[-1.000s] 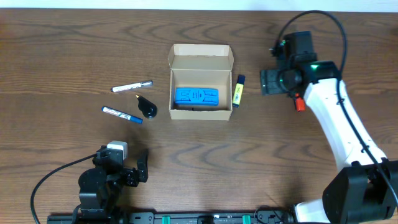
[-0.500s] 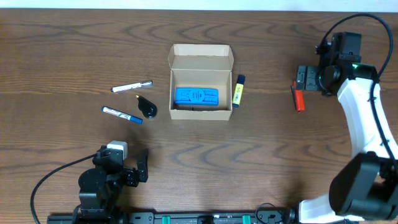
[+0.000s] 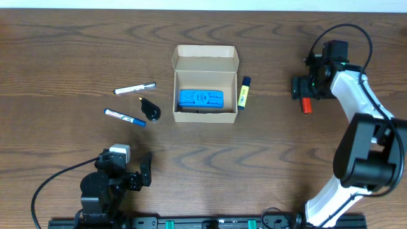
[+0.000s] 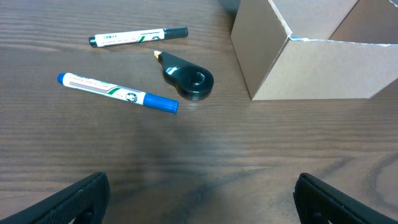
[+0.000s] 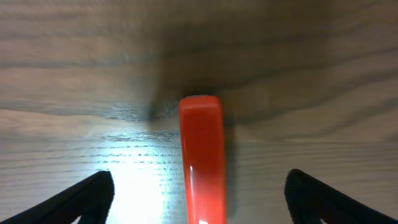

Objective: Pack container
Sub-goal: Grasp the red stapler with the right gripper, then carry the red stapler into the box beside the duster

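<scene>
From overhead, the container (image 3: 205,83) sits on the wood-grain tabletop (image 3: 254,165) with its flap lid standing open along the far side, and a blue object (image 3: 201,97) lies flat inside it. Just beside the container's right wall, parallel to it, lies a yellow highlighter (image 3: 243,93) with a dark cap at its far end. Left of the container lie three things, none touching the box or each other. The black dispenser (image 3: 151,109) is nearest, the black-capped marker (image 3: 135,88) is farther left and toward the far side, and the blue-capped marker (image 3: 124,117) is farther left and toward the near side. Well to the right of the container lies a red marker (image 3: 306,105), and the right tool (image 3: 303,90) hangs over its far end. The left tool (image 3: 125,164) sits well apart from the container, toward the near edge and off to the left. In the left wrist view the container's tan corner fills the upper right. The dispenser lies near its left wall and the two markers lie beyond it. The tool's dark fingertips stand wide apart in the bottom corners with only bare tabletop between them. The right wrist view (rather blurred) shows the red marker's rounded end on the tabletop. That tool's fingertips are spread to either lower corner, and neither touches the marker.
</scene>
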### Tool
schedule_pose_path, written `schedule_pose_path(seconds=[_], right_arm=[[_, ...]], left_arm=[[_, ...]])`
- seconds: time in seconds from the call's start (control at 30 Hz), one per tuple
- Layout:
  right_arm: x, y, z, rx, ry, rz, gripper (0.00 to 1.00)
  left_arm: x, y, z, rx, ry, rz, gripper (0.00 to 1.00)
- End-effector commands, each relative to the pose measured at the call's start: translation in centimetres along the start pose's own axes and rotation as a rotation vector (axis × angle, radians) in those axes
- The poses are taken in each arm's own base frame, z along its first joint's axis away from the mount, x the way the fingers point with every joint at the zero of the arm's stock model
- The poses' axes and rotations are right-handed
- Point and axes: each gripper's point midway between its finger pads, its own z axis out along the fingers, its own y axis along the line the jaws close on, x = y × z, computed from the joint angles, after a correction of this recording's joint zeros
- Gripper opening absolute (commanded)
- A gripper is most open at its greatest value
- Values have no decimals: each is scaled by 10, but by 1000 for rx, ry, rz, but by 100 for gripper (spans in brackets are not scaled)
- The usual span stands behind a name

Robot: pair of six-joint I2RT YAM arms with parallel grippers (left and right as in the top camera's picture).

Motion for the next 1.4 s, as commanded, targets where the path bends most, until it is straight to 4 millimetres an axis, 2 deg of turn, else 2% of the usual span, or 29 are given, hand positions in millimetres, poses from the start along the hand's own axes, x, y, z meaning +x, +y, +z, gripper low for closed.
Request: schedule_pose_path(seconds=[0.0,0.17,0.3,0.37,0.47,0.6,0.67,0.73,0.8,0.93,1.1,1.23,1.37], right_arm=[[18,4,26,-27,74,-12,87],[21,5,35,-33,90,-7,73],[18,5,35,-31,78,-6,40],[17,5,35,-31,77,2,29],[19,5,35,-33,82,8,23],[21,12,31,-69,91,10,1],[17,18,23,-107,79,11,1],[9,27,7,-156,50,10,1],[-3,36,-18,-204,-1,2,1],[-29,57,-89,-236,-149,-54,1],[-49,101,-181,-253,-395,-188,1],[-45,150,-232,-302,-526,-337,1],[-28,197,-247,-328,-567,-595,1]], left_arm=[[2,2,1,-8,0,-10,95],[2,2,1,-8,0,-10,95],[2,2,1,-9,0,-10,95],[2,2,1,-8,0,-10,95],[2,2,1,-8,0,-10,95],[2,2,1,-8,0,-9,95],[2,2,1,-8,0,-9,95],[2,2,1,-9,0,-10,95],[2,2,1,-9,0,-9,95],[2,2,1,-9,0,-10,95],[2,2,1,-9,0,-10,95],[2,2,1,-8,0,-9,95],[2,2,1,-8,0,-9,95]])
